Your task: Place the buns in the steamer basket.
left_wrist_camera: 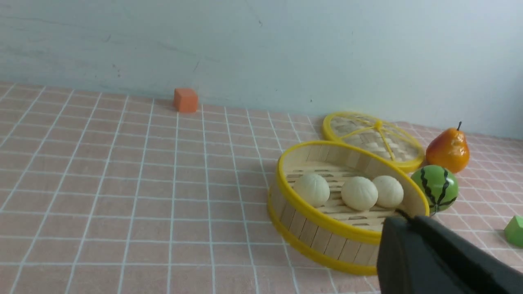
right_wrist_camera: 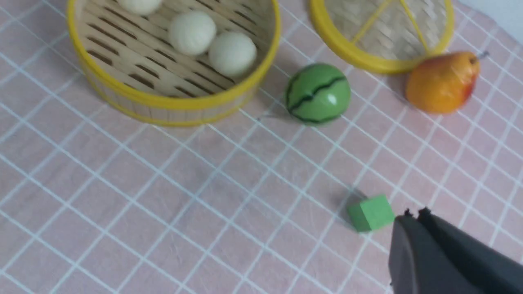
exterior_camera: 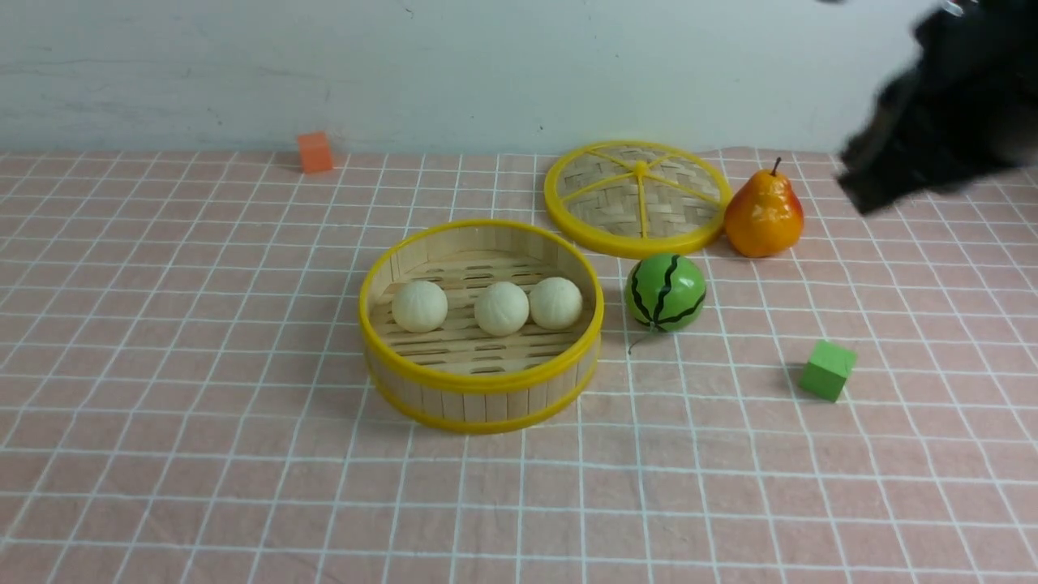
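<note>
Near the middle of the tabletop (exterior_camera: 162,405), three buns (exterior_camera: 501,308) are being held in a row on the slatted floor of the basket (exterior_camera: 482,385), well inside its yellow rim. Toward the far edge, the lid (exterior_camera: 636,199) is being seen lying flat, a pear (exterior_camera: 764,215) just beside it. The left gripper (left_wrist_camera: 406,216) and right gripper (right_wrist_camera: 414,212) are both being held closed, gripping nothing, apart from the basket.

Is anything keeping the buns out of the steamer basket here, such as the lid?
Nothing visible does. All three buns already lie inside the steamer basket, and the lid lies apart, behind it.
</note>
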Controlling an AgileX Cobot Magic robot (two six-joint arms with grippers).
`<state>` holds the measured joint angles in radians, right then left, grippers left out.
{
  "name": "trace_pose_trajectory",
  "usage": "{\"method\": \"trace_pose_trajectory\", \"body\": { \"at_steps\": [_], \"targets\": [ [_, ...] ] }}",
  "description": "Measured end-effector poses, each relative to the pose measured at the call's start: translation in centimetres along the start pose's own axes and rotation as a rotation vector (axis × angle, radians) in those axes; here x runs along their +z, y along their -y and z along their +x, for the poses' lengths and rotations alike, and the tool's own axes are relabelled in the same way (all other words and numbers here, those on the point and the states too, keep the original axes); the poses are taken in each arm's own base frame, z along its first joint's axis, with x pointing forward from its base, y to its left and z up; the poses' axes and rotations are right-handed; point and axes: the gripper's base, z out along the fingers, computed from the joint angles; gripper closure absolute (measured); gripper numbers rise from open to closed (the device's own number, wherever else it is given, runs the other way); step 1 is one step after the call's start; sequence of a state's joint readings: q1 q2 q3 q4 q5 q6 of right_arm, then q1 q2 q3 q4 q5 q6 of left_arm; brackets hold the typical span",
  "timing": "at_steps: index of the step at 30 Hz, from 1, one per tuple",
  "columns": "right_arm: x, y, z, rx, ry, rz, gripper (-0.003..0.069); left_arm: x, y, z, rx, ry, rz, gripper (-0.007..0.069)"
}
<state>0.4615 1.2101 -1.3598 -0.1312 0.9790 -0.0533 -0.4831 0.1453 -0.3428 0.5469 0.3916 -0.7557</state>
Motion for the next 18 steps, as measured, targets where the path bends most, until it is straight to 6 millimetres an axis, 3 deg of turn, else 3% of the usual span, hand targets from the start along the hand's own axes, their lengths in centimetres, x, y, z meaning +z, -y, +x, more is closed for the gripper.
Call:
{"method": "trace_pose_trajectory", "body": {
  "at_steps": [1, 3, 4, 7, 11, 12, 13, 18],
  "targets": [
    [0.2, 0.0, 0.7, 0.011, -0.006, 0.008, 0.066, 0.0, 0.0, 0.1, 0.001, 0.001, 0.001, 0.0638],
    [-2.3, -0.1, 5.3, 0.097, 0.113, 0.045, 0.066, -0.4, 0.0, 0.2, 0.003, 0.036, 0.017, 0.0638],
    [-2.0, -0.2, 6.0, 0.099, 0.116, 0.047, 0.066, -0.4, 0.0, 0.2, 0.003, 0.036, 0.017, 0.0638],
    [-2.6, -1.1, 12.4, 0.192, 0.24, 0.031, 0.066, -0.5, 0.0, 0.0, 0.005, 0.051, 0.027, 0.0638],
    [-2.1, -2.1, 18.4, 0.243, 0.306, 0.006, 0.066, -0.5, 0.0, 0.0, 0.007, 0.052, 0.027, 0.0638],
    [-2.0, -2.2, 19.0, 0.247, 0.315, 0.003, 0.066, -0.5, 0.0, 0.0, 0.007, 0.052, 0.027, 0.0638],
    [-2.0, -2.6, 20.9, 0.264, 0.345, -0.011, 0.066, -0.5, 0.0, 0.0, 0.007, 0.052, 0.027, 0.0638],
    [-2.3, -3.1, 22.5, 0.319, 0.427, -0.058, 0.0659, -0.5, 0.0, 0.0, 0.007, 0.052, 0.027, 0.0638]
  ]
}}
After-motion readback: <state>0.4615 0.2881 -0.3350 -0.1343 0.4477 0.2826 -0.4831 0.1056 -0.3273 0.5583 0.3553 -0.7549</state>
